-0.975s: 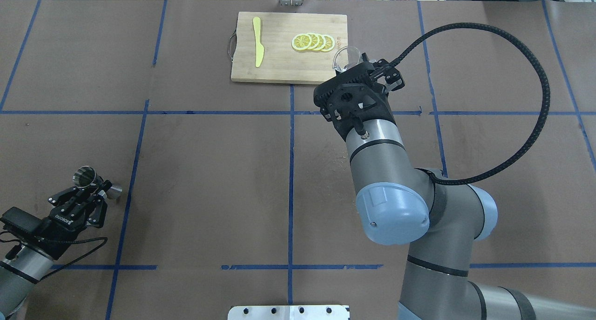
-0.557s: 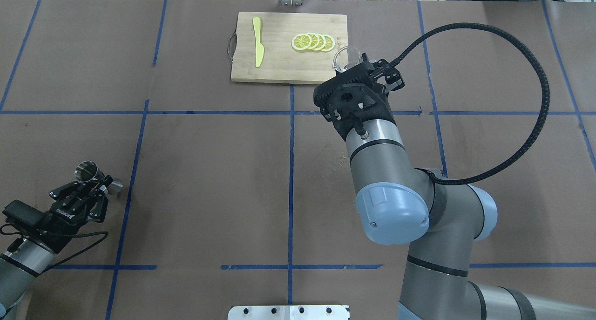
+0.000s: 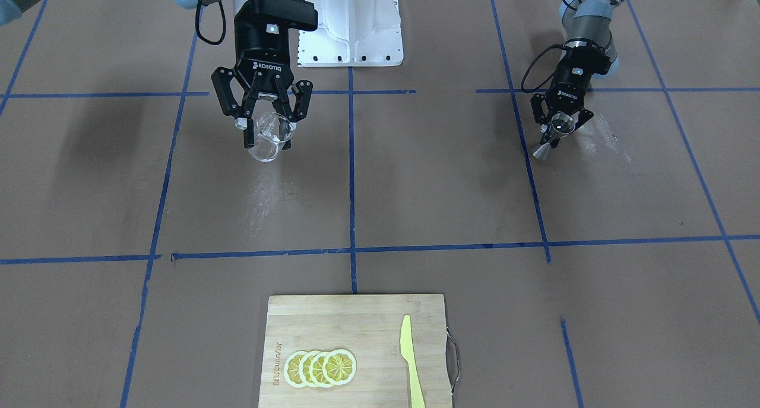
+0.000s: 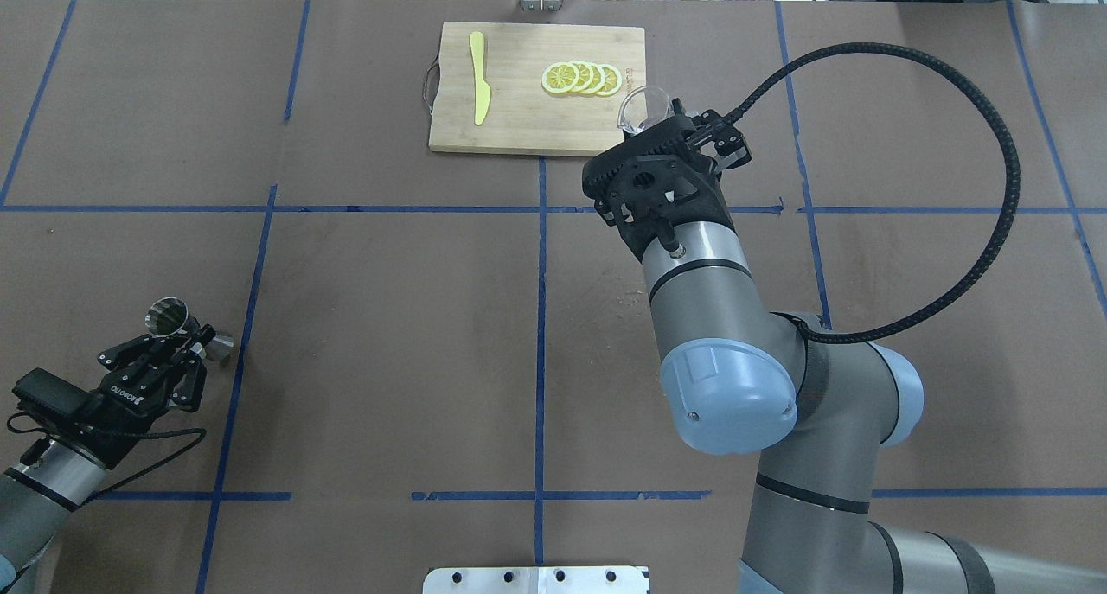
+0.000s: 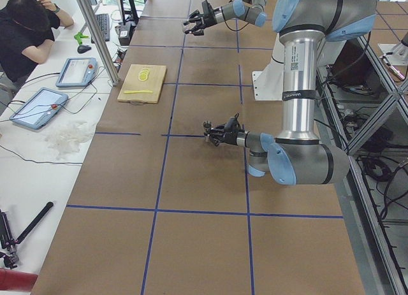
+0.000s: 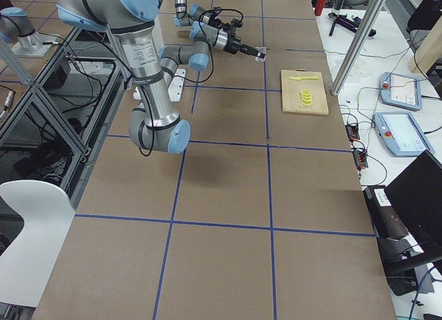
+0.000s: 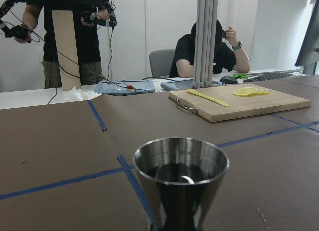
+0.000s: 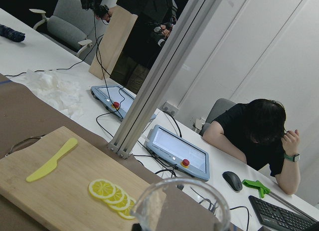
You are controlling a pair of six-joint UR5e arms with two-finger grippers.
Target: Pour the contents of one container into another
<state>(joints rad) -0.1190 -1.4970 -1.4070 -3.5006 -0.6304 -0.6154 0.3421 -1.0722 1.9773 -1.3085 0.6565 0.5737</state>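
Jigger (image 4: 167, 315) shifted fwd, L gripper (image 4: 195, 338); prob. tilted.

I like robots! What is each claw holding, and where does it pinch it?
The left claw pinches a metal jigger at its narrow middle. The right claw pinches a clear glass cup across its sides.

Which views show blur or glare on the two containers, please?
Right wrist view: the glass cup, close to the lens, looks soft while the cutting board behind is crisp. Left wrist view: the metal jigger is sharp, with a glint inside. Front-facing view: a pale sheen on the table below the cup.
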